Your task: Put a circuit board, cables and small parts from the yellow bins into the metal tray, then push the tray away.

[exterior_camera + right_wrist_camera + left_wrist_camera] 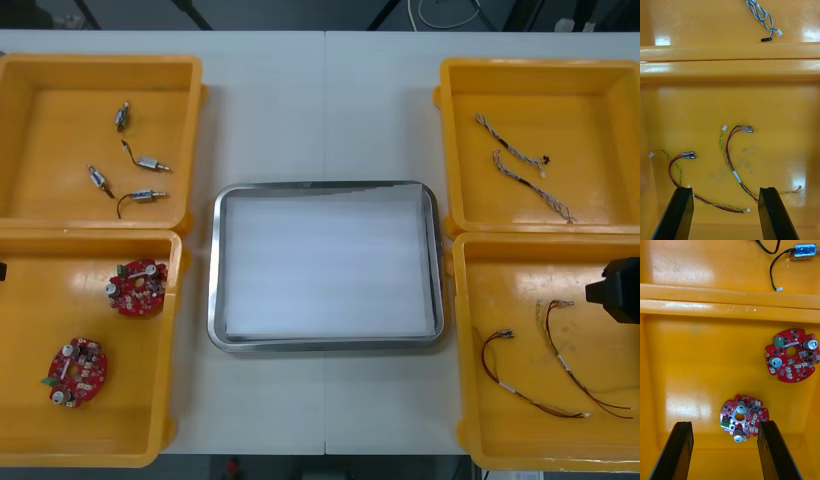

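**Tray Waits With Nothing Inside**

The metal tray (213, 290) sits in the middle of the counter (325, 100). Left jaws hang spread over a circuit board (744, 417) in a yellow bin (30, 400). Right jaws, spread too, hang over red and yellow cables (732, 157). The thin cables lie flat, so jaws may slip and miss.

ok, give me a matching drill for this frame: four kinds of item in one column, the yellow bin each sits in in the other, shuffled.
Items
1. round red circuit boards
2. small metal parts
3. twisted blue and white cables
4. red and yellow cables

Places
A. far right bin
B. near left bin
C. near right bin
D. far left bin

Pairs: 1-B, 2-D, 3-A, 4-C.

The left gripper hangs open over B, the right gripper open over C.
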You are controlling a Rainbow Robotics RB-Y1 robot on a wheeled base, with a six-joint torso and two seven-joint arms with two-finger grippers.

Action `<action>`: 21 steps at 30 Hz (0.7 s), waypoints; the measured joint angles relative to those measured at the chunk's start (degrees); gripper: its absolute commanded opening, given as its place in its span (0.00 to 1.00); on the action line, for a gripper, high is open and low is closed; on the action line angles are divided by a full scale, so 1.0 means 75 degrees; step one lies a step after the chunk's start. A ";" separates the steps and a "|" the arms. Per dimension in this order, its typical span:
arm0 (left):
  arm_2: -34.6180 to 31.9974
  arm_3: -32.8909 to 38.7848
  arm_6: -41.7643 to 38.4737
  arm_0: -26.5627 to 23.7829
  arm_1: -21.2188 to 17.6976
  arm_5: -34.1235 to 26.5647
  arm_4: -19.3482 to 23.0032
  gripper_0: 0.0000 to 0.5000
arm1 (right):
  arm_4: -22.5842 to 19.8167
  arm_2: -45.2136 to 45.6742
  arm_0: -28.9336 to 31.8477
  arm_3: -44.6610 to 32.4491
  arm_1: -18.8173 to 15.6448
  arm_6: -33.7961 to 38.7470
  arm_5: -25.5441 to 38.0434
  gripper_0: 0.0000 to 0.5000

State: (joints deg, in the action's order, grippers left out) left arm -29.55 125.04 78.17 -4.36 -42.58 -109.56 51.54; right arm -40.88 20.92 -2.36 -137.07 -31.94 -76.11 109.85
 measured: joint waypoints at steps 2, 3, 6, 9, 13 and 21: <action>0.0000 0.0001 0.0000 0.0000 0.0000 0.0000 -0.0026 1.00 | 0.0000 0.0000 0.0000 0.0000 0.0000 0.0000 0.0000 1.00; 0.0000 0.0001 0.0000 0.0000 0.0000 0.0000 -0.0034 1.00 | 0.0000 0.0000 0.0000 0.0000 0.0000 0.0000 0.0000 1.00; 0.0003 0.0002 0.0000 0.0000 0.0000 0.0000 -0.0046 1.00 | 0.0000 0.0000 0.0000 0.0000 0.0000 0.0000 0.0000 1.00; 0.0016 0.0003 0.0000 0.0000 0.0000 0.0000 -0.0064 1.00 | 0.0000 0.0000 0.0000 0.0000 0.0000 0.0000 0.0000 1.00; 0.0021 0.0004 0.0000 0.0000 0.0000 0.0000 -0.0082 1.00 | 0.0000 0.0000 0.0000 0.0000 0.0000 0.0000 0.0000 1.00; 0.0028 0.0007 0.0000 0.0000 0.0000 0.0000 -0.0088 1.00 | 0.0000 0.0000 0.0000 0.0000 0.0000 0.0000 0.0000 1.00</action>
State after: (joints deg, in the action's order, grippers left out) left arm -29.34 125.09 78.17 -4.36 -42.58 -109.56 50.88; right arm -40.88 20.92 -2.36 -137.07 -31.94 -76.11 109.85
